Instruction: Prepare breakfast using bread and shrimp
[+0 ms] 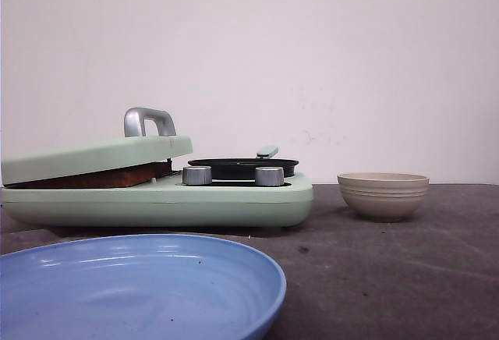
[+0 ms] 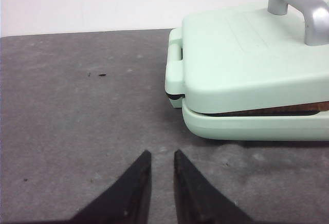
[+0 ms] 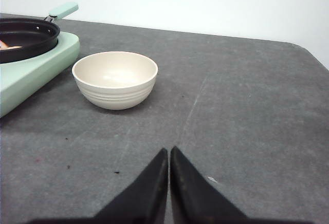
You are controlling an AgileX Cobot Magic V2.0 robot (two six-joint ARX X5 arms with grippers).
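We see the bread [image 1: 117, 176] at the left of the front view, pressed under the green lid [image 1: 93, 157] of the breakfast maker [image 1: 234, 203], whose lid does not close fully. The left gripper [image 2: 162, 157] holds nothing, its fingers slightly apart above the gray table [image 2: 77, 106]. The right gripper [image 3: 169, 154] is closed and empty, near the beige bowl [image 3: 115, 79]. A blue plate [image 1: 132, 289] lies at the lower left.

The bread [image 1: 117, 176] is lying inside the pale green sandwich press [image 1: 156, 200], which is sitting on the dark grey surface [image 1: 374, 262]. Only a thin, toasted-brown edge is showing in the gap between the lid [image 1: 93, 157] and the base. The lid is resting tilted on it, not fully closed. The same brown edge [image 2: 288, 110] is peeking out in the left wrist view.
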